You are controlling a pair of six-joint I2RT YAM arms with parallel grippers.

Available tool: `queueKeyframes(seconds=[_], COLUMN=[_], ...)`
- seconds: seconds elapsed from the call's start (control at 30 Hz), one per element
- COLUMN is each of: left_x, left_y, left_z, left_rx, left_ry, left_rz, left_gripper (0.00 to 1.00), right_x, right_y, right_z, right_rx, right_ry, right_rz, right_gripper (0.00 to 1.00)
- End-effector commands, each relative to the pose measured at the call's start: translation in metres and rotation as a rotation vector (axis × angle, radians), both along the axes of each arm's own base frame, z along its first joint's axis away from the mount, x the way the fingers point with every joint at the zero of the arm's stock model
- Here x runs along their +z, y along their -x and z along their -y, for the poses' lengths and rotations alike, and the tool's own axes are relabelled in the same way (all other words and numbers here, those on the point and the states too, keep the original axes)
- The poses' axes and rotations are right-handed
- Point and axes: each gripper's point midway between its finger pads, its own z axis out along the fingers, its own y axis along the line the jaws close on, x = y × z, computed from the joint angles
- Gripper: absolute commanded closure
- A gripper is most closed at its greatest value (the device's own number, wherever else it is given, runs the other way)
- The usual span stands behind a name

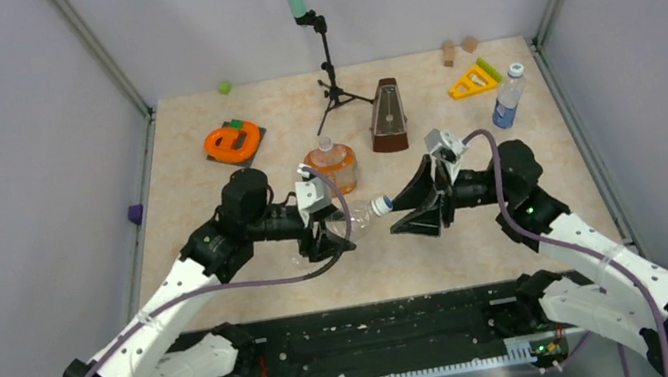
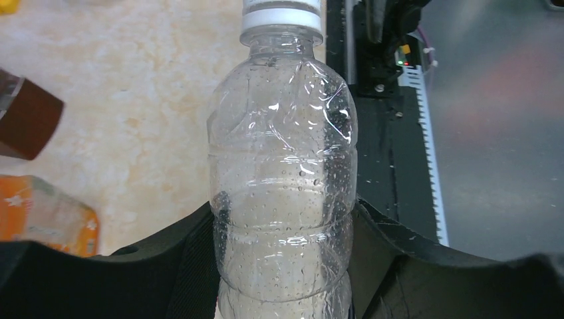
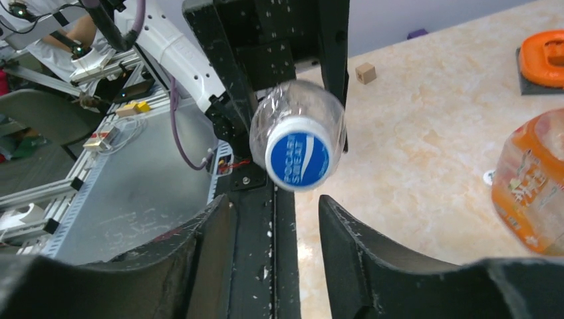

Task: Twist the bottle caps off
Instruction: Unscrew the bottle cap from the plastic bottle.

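Blue cap (image 3: pixel 298 158) sits just clear of right gripper (image 3: pixel 274 206).

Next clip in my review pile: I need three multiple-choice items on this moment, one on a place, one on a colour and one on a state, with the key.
1. Where is the blue-label bottle?
A) upright at the far right of the table
B) lying at the near edge
C) on its side mid-table

2. What colour is the top of the cap on the clear bottle held by the left gripper?
A) red
B) blue
C) green

3. How is the right gripper?
A) shut on the cap
B) open, cap not gripped
C) shut and empty

Key:
1 A, it stands near the right edge in the top view.
2 B, the right wrist view shows a blue top with white lettering.
3 B, its jaws stand apart, neither pressing the cap.
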Motion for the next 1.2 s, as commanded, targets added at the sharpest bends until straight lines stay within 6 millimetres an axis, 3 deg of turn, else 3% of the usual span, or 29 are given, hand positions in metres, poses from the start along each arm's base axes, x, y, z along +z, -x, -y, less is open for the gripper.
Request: queueKeyframes(seconds=[0.0, 0.33, 0.43, 0.57, 0.7, 0.9, 0.97, 1.17], left_x=[0.028, 0.011, -0.002, -0.002, -0.005, -0.008, -0.01, -0.035], left_y=[-0.022, -0.049, -0.043, -0.039, -0.033, -0.03, -0.027, -0.016], left_z=[-0.006, -0.022, -0.024, -0.021, -0.019, -0.021, -0.019, -0.018], left_rx=[0.087, 0.246, 0.254, 0.315, 0.346, 0.388, 0.385, 0.356], left_ry=[0.029, -0.08, -0.126, -0.077, -0.031, -0.021, -0.012, -0.08], left_rz=[0.177, 0.315, 0.401, 0.502, 0.517, 0.562, 0.558, 0.535], left_gripper=[1.0, 1.0, 1.0, 1.0, 1.0, 1.0, 1.0, 1.0], right_x=[-0.016, -0.02, -0.01, 0.002, -0.007, -0.002, -0.01, -0.021], right_y=[0.003, -0.001, -0.01, -0.02, -0.044, -0.04, -0.04, -0.023], right_z=[0.0, 0.002, 0.004, 0.01, 0.022, 0.019, 0.021, 0.027], right_rx=[-0.002, -0.069, -0.155, -0.265, -0.468, -0.433, -0.451, -0.4], right_ry=[0.044, 0.048, 0.01, -0.067, -0.076, -0.199, -0.208, -0.267], right_rz=[-0.032, -0.143, -0.219, -0.309, -0.499, -0.717, -0.782, -0.818], right_gripper=[0.47, 0.43, 0.43, 0.43, 0.43, 0.43, 0.43, 0.43])
